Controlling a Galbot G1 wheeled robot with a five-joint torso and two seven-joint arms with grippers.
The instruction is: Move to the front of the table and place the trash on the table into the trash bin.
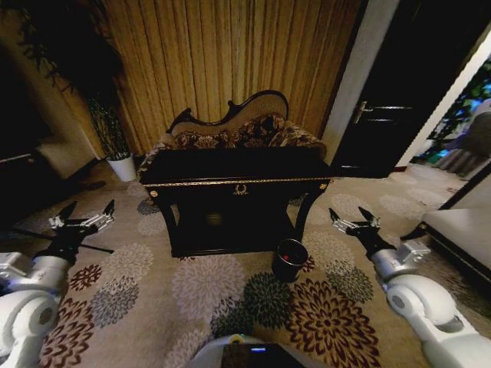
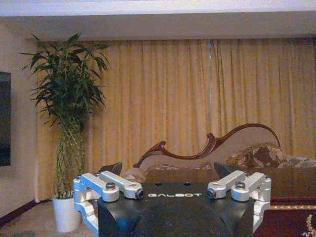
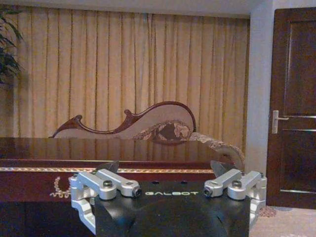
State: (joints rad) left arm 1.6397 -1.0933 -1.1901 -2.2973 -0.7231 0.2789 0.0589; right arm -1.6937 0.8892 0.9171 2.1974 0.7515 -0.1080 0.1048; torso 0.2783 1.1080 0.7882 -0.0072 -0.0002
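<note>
Flower-patterned beige carpet (image 1: 230, 295) runs from the robot's base toward the curtained wall. Nearest, the left tool (image 1: 87, 209) and the right tool (image 1: 351, 215) hover low on either side, both with fingers spread and holding nothing. Between them, closer to the right one, the small round dark reddish-brown trash bin (image 1: 289, 260) stands on the carpet by the worktop's front leg, something red showing inside. Beyond it stands the glossy black console worktop with gold trim (image 1: 238, 172); no litter can be made out on its dark top. A light plastic bottle would likely be slick and best pinched across its body; paper scraps would crush easily. Behind sits a curvy-backed floral sofa (image 1: 245, 126).
</note>
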